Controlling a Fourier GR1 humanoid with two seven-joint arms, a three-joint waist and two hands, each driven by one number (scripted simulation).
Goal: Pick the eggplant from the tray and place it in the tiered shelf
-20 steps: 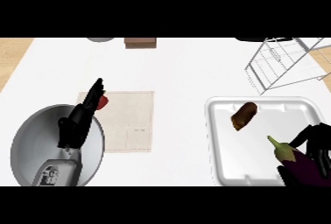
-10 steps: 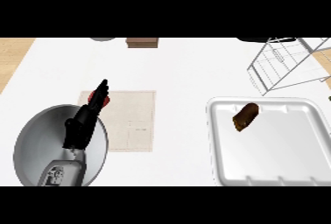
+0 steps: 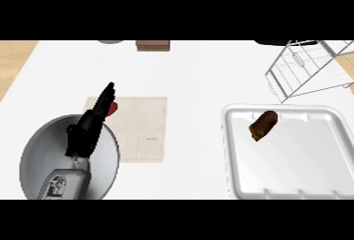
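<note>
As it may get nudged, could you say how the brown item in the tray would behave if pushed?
The brown item looks oblong and rounded, so it may roll; the tray looks smooth, so it could slide.

White tabletop (image 3: 200,75) seen from above: the left hand (image 3: 86,133), fingers straight and pointing away, lies over the edge of a grey plate (image 3: 38,154) and a beige mat (image 3: 142,126), its fingertips beside a small red object (image 3: 113,108). At right, a white tray (image 3: 304,187) holds one brown item (image 3: 263,124). A wire shelf (image 3: 304,65) stands just beyond the tray.
</note>
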